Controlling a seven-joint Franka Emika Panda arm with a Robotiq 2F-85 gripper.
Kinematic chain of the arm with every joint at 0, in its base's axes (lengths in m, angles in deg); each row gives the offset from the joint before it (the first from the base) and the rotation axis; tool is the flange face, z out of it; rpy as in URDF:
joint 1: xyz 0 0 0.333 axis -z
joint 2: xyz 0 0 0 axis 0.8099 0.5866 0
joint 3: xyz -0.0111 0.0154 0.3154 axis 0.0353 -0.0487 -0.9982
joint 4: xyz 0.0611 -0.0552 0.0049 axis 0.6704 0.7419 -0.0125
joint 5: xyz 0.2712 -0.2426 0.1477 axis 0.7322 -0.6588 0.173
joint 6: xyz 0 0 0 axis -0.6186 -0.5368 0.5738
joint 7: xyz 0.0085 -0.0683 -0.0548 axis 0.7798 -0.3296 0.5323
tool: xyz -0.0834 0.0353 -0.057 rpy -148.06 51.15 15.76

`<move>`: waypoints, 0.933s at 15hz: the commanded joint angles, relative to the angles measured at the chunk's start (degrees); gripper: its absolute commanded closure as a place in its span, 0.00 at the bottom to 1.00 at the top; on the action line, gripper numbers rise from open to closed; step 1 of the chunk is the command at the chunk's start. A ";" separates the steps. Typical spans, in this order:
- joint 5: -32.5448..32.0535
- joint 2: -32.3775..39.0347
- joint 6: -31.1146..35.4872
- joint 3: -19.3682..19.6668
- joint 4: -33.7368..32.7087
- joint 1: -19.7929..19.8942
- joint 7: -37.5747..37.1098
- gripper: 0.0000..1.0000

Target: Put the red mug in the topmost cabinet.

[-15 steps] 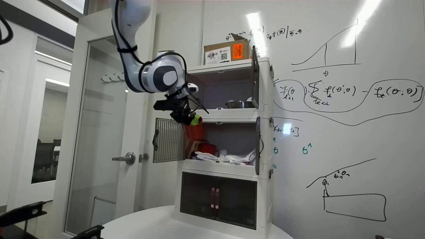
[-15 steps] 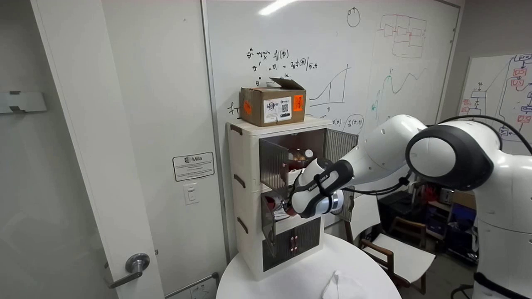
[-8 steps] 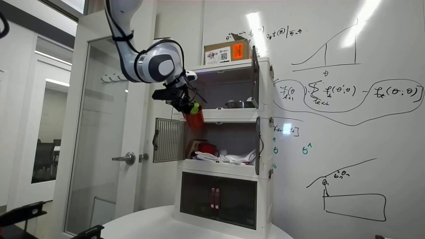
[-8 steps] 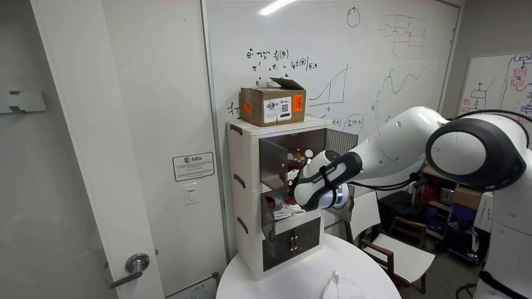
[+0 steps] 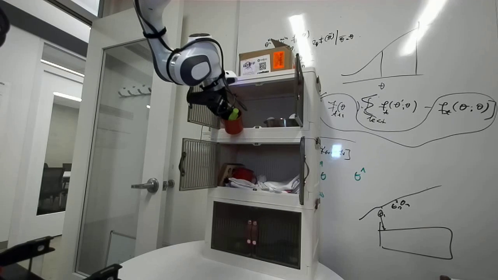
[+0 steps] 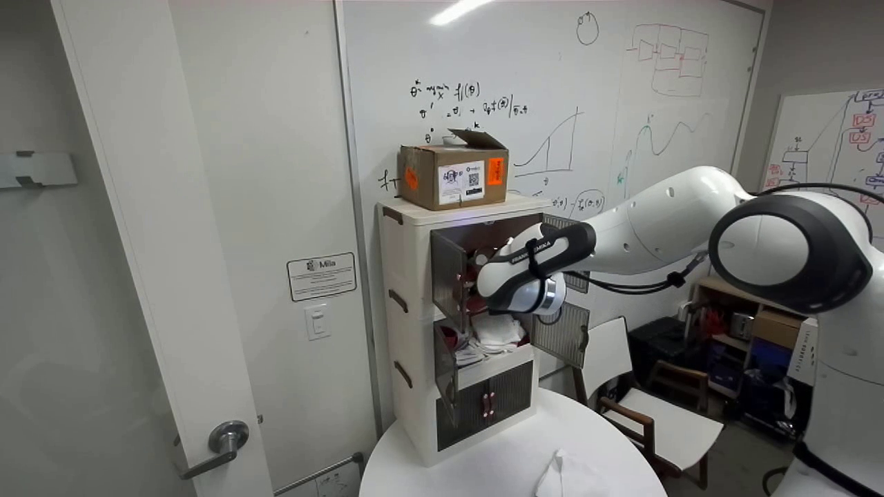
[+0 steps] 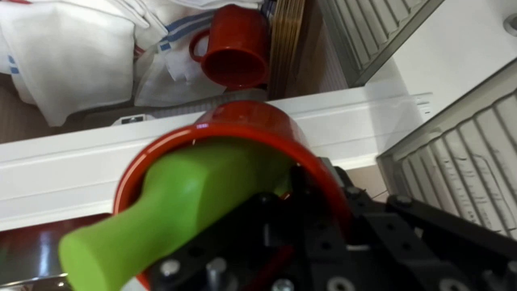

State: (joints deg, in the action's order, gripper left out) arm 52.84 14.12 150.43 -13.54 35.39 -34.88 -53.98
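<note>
That black gripper (image 7: 321, 178) has the red mug (image 5: 234, 126) nipped by its wall, one finger inside the mouth and one outside. From where I stand the mug hangs mouth up, just in front of the sill (image 5: 268, 133) of the topmost cabinet (image 5: 256, 107), toward its left side; whether the two touch I can't tell. A lime-green object (image 7: 177, 202) sits in the mug, its narrow end poking past the rim. The cabinet's ribbed left door (image 6: 449, 276) and right door (image 5: 298, 91) both stand open, and a metal bowl (image 5: 281, 123) rests inside at the right. In the middle compartment (image 5: 272, 159), a second red mug (image 7: 238, 44) sits at the left between a brown board (image 7: 284, 44) and white towels (image 7: 68, 56). Below, the bottom doors (image 5: 233, 229) are closed. A cardboard box (image 6: 452, 176), one flap raised, tops the cabinet unit (image 5: 312, 167), which stands on a round white table (image 6: 483, 476). A thin white sheet (image 6: 566, 476), cloth or paper, I can't tell which, lies on its near right side.
</note>
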 commanded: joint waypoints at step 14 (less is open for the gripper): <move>-0.86 9.80 -2.42 -7.77 -14.50 6.96 6.12 0.99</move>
State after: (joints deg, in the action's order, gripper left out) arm 53.44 21.31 147.63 -21.42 24.12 -27.05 -49.02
